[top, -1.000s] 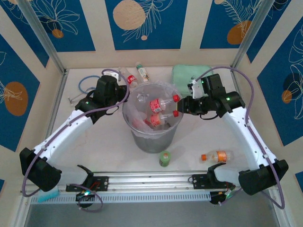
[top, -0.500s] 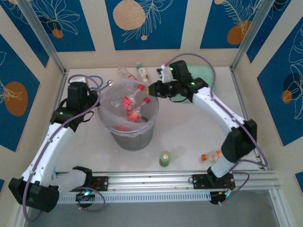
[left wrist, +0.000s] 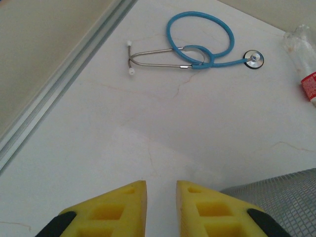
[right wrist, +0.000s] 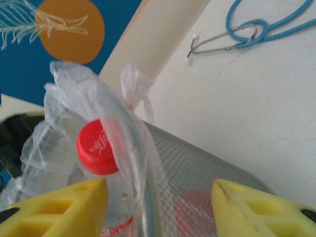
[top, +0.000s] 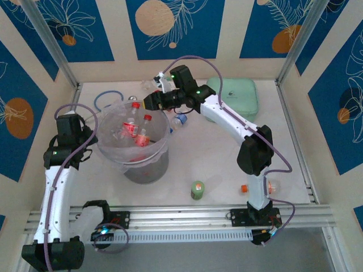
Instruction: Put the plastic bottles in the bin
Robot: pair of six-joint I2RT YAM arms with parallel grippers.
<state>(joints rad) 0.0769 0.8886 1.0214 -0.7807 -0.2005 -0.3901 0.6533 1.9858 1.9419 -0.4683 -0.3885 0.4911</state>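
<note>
The bin (top: 146, 170), a grey mesh tub lined with a clear bag, stands left of centre and holds several red-capped plastic bottles (top: 131, 128). My right gripper (top: 150, 103) hovers open over the bin's far rim. In the right wrist view its yellow fingers (right wrist: 84, 205) stand wide apart at the right gripper (right wrist: 159, 183), and a red-capped bottle (right wrist: 98, 148) sits behind the bag inside the bin (right wrist: 207, 173). My left gripper (left wrist: 161, 185) is partly shut with nothing in it, high over the table just left of the bin (left wrist: 281, 197). More bottles lie behind the bin (top: 148, 85) and beside it (top: 178, 119).
A blue stethoscope (left wrist: 200, 42) lies ahead of the left gripper, with a red-labelled bottle (left wrist: 306, 59) to its right. A mint-green case (top: 238, 96) sits at the back right. A green-labelled bottle (top: 197, 190) stands near the front. An orange-capped bottle (top: 245, 188) lies partly behind the right arm.
The bin has slid left across the table and both arms swung left with it. My right gripper opened over the bin. My left gripper closed a little.
</note>
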